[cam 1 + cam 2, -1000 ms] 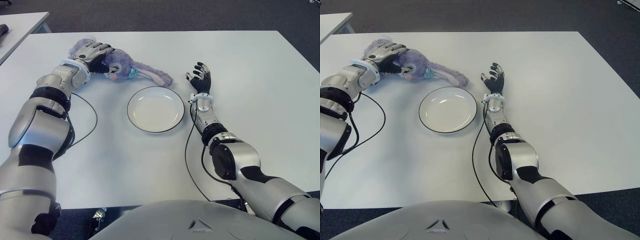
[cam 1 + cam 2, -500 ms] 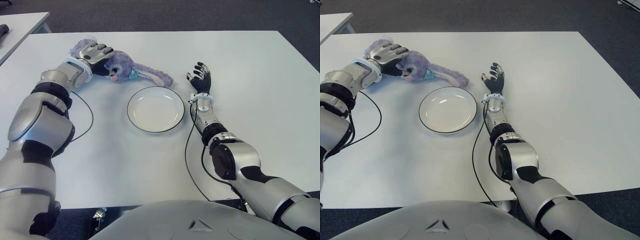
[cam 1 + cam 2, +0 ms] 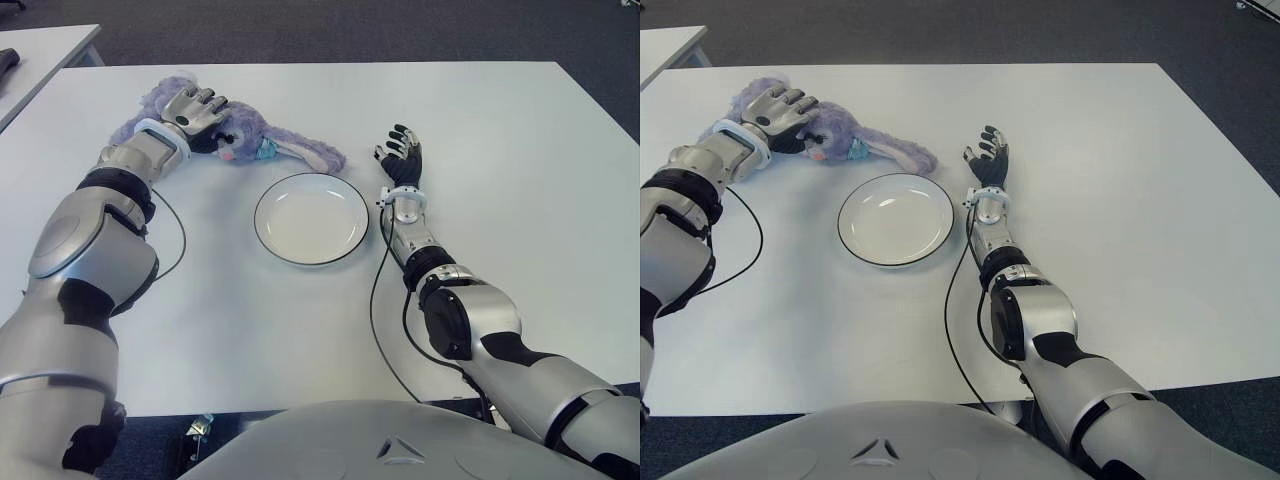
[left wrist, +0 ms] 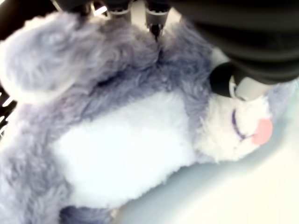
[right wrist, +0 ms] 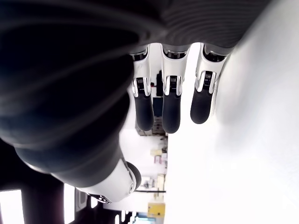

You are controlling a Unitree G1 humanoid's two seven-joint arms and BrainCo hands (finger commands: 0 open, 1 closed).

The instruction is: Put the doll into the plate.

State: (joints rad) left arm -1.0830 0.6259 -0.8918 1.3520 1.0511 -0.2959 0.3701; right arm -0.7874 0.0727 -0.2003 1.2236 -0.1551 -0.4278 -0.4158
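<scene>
A purple plush rabbit doll (image 3: pixel 290 145) lies on the white table (image 3: pixel 500 150) just beyond the empty white plate (image 3: pixel 311 220), its long ears pointing toward the plate's far rim. My left hand (image 3: pixel 195 108) sits on the doll's body next to its head. The fingers lie almost straight over the fur and the thumb tip (image 4: pixel 223 79) presses beside the face. The left wrist view is filled by the doll's pale belly (image 4: pixel 126 140). My right hand (image 3: pixel 402 155) shows right of the plate with its fingers (image 5: pixel 171 107) extended and nothing in them.
A black cable (image 3: pixel 180 235) loops on the table beside my left forearm, and another (image 3: pixel 375 290) runs along my right arm. A second table's corner (image 3: pixel 40 45) shows at the far left. Dark floor lies beyond the far edge.
My left forearm has shifted slightly to the right and turned while the hand stayed on the doll. The doll, plate and right hand have barely moved.
</scene>
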